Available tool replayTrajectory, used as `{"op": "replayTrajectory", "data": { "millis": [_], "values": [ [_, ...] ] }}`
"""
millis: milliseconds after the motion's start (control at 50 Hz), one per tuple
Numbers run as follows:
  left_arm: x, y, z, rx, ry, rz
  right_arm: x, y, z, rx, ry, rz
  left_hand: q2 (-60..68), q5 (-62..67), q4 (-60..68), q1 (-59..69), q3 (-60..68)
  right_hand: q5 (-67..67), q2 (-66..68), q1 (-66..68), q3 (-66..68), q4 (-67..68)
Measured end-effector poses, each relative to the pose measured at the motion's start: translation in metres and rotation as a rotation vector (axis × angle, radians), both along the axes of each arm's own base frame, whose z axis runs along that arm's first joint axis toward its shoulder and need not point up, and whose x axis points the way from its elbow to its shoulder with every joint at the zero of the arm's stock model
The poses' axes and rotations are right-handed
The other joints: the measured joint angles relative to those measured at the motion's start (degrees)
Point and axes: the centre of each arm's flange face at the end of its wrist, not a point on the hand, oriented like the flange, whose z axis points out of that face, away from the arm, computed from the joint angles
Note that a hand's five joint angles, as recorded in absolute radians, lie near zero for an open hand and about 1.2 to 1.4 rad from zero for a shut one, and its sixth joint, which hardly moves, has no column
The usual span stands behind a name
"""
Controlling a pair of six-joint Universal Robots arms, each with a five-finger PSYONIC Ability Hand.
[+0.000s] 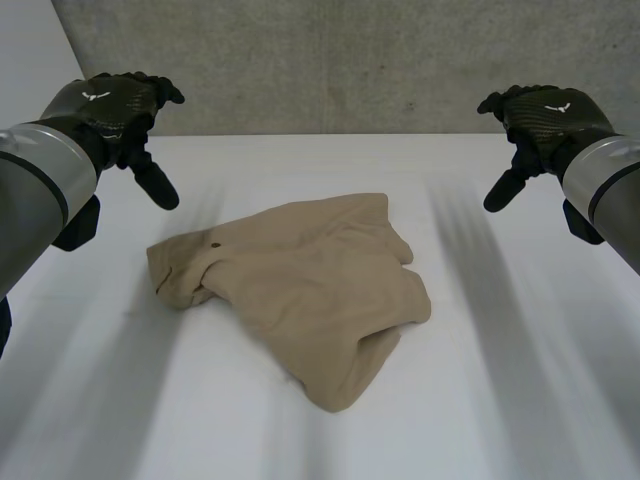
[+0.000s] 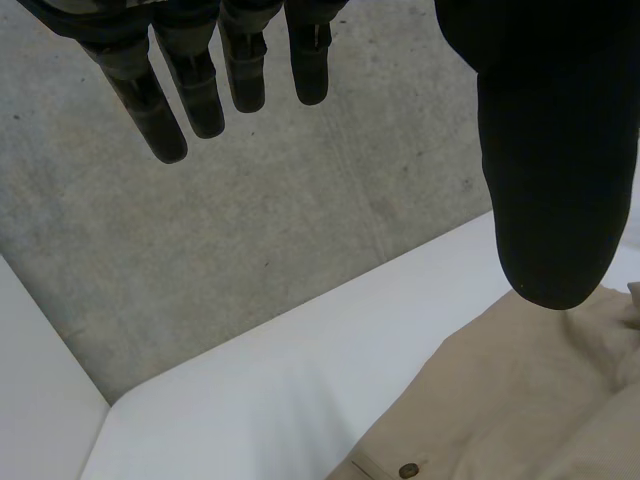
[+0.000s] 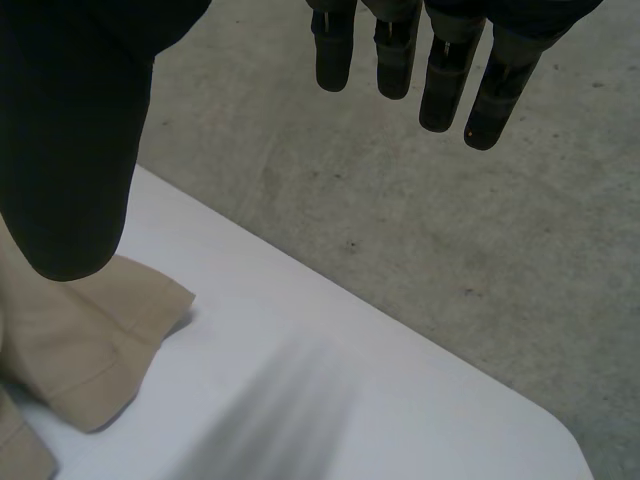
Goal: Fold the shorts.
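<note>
Tan shorts (image 1: 300, 285) lie crumpled in a heap at the middle of the white table (image 1: 520, 400), a dark button near their left edge. My left hand (image 1: 115, 110) hovers above the table, up and to the left of the shorts, fingers straight and apart, holding nothing. My right hand (image 1: 540, 120) hovers up and to the right of them, also open and empty. In the left wrist view the shorts (image 2: 520, 410) lie under the thumb of the left hand (image 2: 555, 150), the button beside it. In the right wrist view a hem of the shorts (image 3: 90, 340) shows beneath the right hand's (image 3: 70, 140) thumb.
A grey concrete wall (image 1: 350, 60) rises right behind the table's far edge. Bare white tabletop surrounds the shorts on all sides, with wide room at the front and on both flanks.
</note>
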Motion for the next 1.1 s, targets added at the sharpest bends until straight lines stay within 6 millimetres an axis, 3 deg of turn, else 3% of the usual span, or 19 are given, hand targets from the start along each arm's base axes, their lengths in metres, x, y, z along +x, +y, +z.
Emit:
{"op": "replayTrajectory", "data": {
  "millis": [120, 260, 280, 400, 520, 580, 600, 620, 680, 740, 760, 780, 840, 900, 1040, 1080, 1100],
  "values": [
    [-0.005, -0.004, -0.012, 0.010, -0.039, -0.036, 0.008, 0.003, -0.010, -0.002, 0.081, 0.078, 0.0, 0.0, 0.0, 0.0, 0.0, 0.0, 0.0, 0.0, 0.0, 0.0],
    [-0.016, -0.019, -0.061, 0.080, -0.243, -0.119, 0.032, 0.008, -0.046, 0.025, 0.204, 0.309, 0.3, 0.4, 0.2, 0.3, 0.1, 0.0, 0.0, 0.0, 0.0, 0.0],
    [-0.016, -0.019, -0.061, 0.080, -0.243, -0.119, 0.032, 0.008, -0.046, 0.025, 0.204, 0.309, 0.3, 0.4, 0.2, 0.3, 0.1, 0.0, 0.0, 0.0, 0.0, 0.0],
    [-0.022, -0.034, -0.112, 0.170, -0.386, -0.155, 0.072, 0.013, -0.080, 0.070, 0.170, 0.483, 6.4, 6.7, 6.2, 6.8, 5.3, 0.0, 0.0, 0.0, 0.0, 0.0],
    [-0.025, -0.036, -0.141, 0.243, -0.422, -0.184, 0.114, 0.009, -0.121, 0.118, 0.117, 0.576, 14.8, 15.2, 14.8, 15.0, 13.8, 0.0, 0.0, 0.0, 0.0, 0.0],
    [-0.028, -0.033, -0.146, 0.256, -0.422, -0.202, 0.123, 0.008, -0.136, 0.136, 0.117, 0.583, 27.4, 27.3, 27.2, 27.9, 26.4, 5.2, 6.2, 7.5, 6.7, 5.6],
    [-0.029, -0.033, -0.147, 0.258, -0.421, -0.209, 0.124, 0.007, -0.139, 0.139, 0.119, 0.583, 27.4, 27.3, 27.2, 27.9, 26.4, 22.3, 26.5, 26.5, 26.6, 24.2],
    [-0.029, -0.032, -0.147, 0.259, -0.418, -0.216, 0.126, 0.007, -0.141, 0.142, 0.121, 0.580, 34.4, 33.9, 33.8, 33.4, 33.0, 31.8, 36.9, 34.1, 35.5, 34.4],
    [-0.032, -0.029, -0.145, 0.255, -0.406, -0.243, 0.125, 0.007, -0.140, 0.138, 0.139, 0.558, 37.1, 36.8, 36.8, 35.8, 35.9, 49.3, 53.7, 45.3, 53.4, 52.6],
    [-0.033, -0.028, -0.142, 0.247, -0.397, -0.253, 0.122, 0.008, -0.135, 0.135, 0.151, 0.549, 35.9, 36.0, 36.1, 34.9, 35.1, 51.0, 54.6, 45.5, 55.1, 54.4],
    [-0.034, -0.028, -0.135, 0.227, -0.383, -0.261, 0.113, 0.018, -0.119, 0.119, 0.195, 0.534, 20.1, 20.6, 20.2, 18.0, 19.6, 51.2, 54.6, 45.5, 55.2, 54.6],
    [-0.034, -0.028, -0.135, 0.227, -0.383, -0.261, 0.113, 0.018, -0.119, 0.119, 0.195, 0.534, 20.1, 20.6, 20.2, 18.0, 19.6, 51.2, 54.6, 45.5, 55.2, 54.6],
    [-0.032, -0.026, -0.114, 0.174, -0.356, -0.258, 0.091, 0.042, -0.093, 0.097, 0.311, 0.532, 3.9, 3.5, 3.3, 3.0, 3.2, 52.4, 54.6, 45.5, 55.3, 54.7],
    [-0.031, -0.026, -0.101, 0.139, -0.333, -0.249, 0.069, 0.066, -0.085, 0.107, 0.438, 0.555, 1.1, 0.6, 0.7, 1.2, 0.4, 52.9, 54.6, 45.5, 55.3, 54.7],
    [-0.028, -0.030, -0.088, 0.093, -0.278, -0.216, 0.032, 0.119, -0.097, 0.212, 0.714, 0.697, 0.8, 0.6, 0.7, 1.2, 0.4, 53.0, 54.6, 45.5, 55.3, 54.7],
    [-0.027, -0.032, -0.089, 0.092, -0.265, -0.207, 0.022, 0.138, -0.105, 0.258, 0.798, 0.774, 0.8, 0.6, 0.7, 1.2, 0.4, 50.7, 52.0, 44.4, 52.6, 51.7],
    [-0.027, -0.032, -0.089, 0.093, -0.263, -0.205, 0.020, 0.143, -0.106, 0.269, 0.819, 0.796, 0.8, 0.6, 0.7, 1.2, 0.4, 42.8, 43.0, 38.0, 43.6, 42.5]
  ]
}}
